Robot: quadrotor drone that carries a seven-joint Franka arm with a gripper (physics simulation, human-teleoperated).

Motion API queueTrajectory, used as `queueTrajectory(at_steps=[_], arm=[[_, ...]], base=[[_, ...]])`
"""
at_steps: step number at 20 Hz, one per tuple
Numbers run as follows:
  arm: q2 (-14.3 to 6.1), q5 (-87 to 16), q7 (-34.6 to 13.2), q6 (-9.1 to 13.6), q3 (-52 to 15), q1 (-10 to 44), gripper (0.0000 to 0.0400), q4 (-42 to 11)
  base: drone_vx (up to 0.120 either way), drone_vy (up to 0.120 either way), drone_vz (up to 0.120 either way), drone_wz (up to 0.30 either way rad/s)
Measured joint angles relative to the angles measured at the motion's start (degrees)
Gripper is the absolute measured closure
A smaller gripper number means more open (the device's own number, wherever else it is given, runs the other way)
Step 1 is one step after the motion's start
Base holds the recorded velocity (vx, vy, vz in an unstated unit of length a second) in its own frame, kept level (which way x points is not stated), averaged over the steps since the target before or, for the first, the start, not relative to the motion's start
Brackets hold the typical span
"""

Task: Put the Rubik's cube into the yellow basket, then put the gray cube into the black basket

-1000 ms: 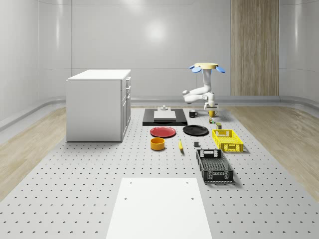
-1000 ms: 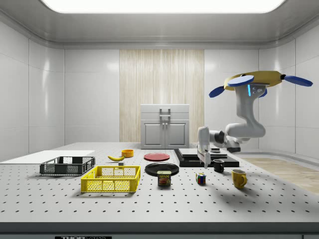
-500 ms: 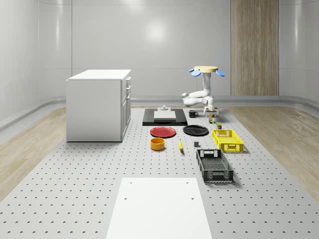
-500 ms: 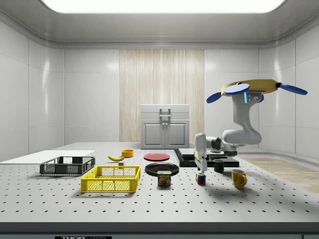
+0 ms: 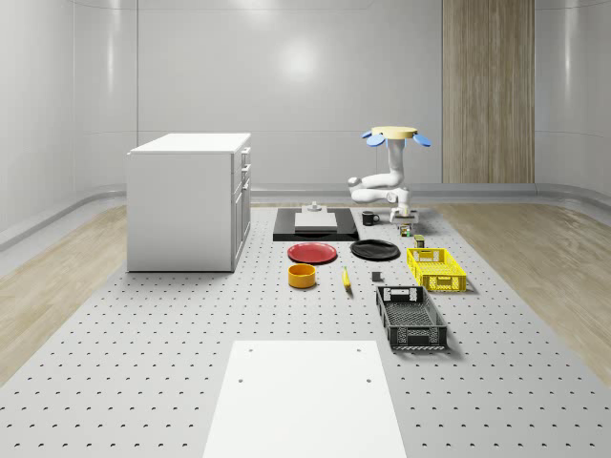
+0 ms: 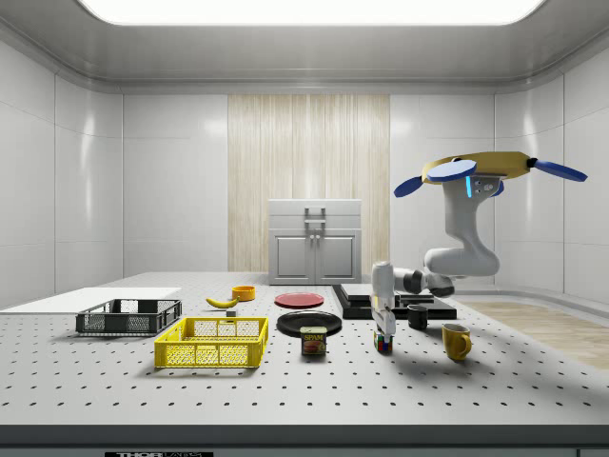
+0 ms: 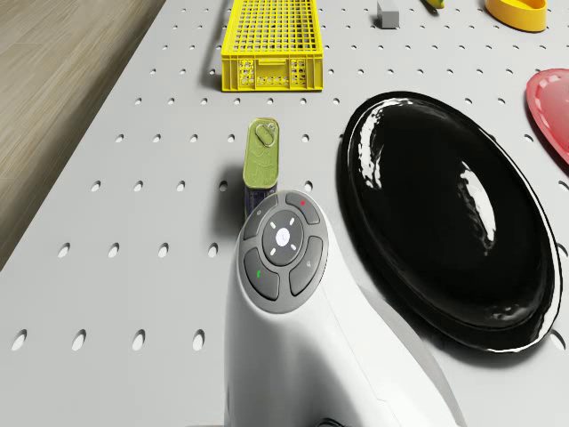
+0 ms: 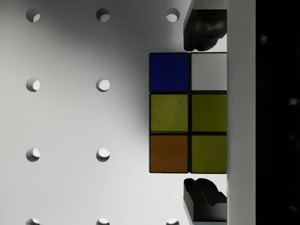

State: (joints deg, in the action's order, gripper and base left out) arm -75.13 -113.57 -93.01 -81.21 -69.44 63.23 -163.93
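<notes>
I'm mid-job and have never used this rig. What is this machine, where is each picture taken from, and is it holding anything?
The machine is a flying drone with a white robot arm hanging under it. It hovers above the perforated table. Two pictures come from fixed cameras, one looking down on the whole scene and one at the side. One camera sits on the drone's body and one on the arm's wrist.

The gripper is lowered onto the Rubik's cube, which sits on the table. I can't tell whether it is gripped yet. Also on the table are the yellow basket, black basket, gray cube, a Spam can, a black plate and a yellow mug.
</notes>
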Motion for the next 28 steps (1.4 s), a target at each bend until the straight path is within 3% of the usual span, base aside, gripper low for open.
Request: queueTrajectory(at_steps=[9, 16, 28], arm=[[-1.5, -1.51, -0.11, -2.23, 1.93, 0.46, 0.0, 0.7], [-2.26, -1.4, -0.34, -3.04, 2.02, 0.8, 0.006, 0.85], [-3.15, 0.9, -0.96, -3.17, -0.11, 1.23, 0.0074, 0.41]], base=[[0.0, 0.0, 0.0, 0.0], [0.0, 0.0, 0.0, 0.0], [0.0, 0.0, 0.02, 0.0]])
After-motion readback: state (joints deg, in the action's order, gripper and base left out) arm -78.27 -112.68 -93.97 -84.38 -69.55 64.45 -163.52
